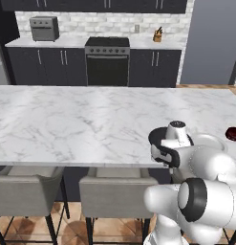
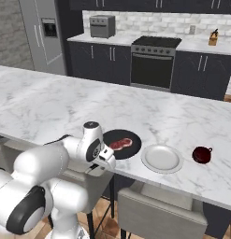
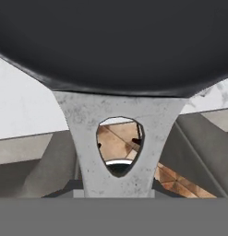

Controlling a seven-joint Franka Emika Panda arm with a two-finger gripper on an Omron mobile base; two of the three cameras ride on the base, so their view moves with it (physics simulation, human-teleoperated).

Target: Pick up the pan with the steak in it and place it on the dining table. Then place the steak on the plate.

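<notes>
On dining table (image 2: pixel 51 107), near front edge: black pan (image 2: pixel 128 135) with steak (image 2: pixel 120 144) inside, pale plate (image 2: pixel 161 158) just beside, dark red cup (image 2: pixel 201 154) beyond. Gripper (image 2: pixel 104 161) clamped shut on pan handle (image 3: pixel 117 143), at table's edge.

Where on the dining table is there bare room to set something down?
The dining table is bare across its whole left stretch and along the far edge facing the stove. It is crowded at the near right edge: the pan with the steak, the plate and a dark red cup sit in a row.
</notes>
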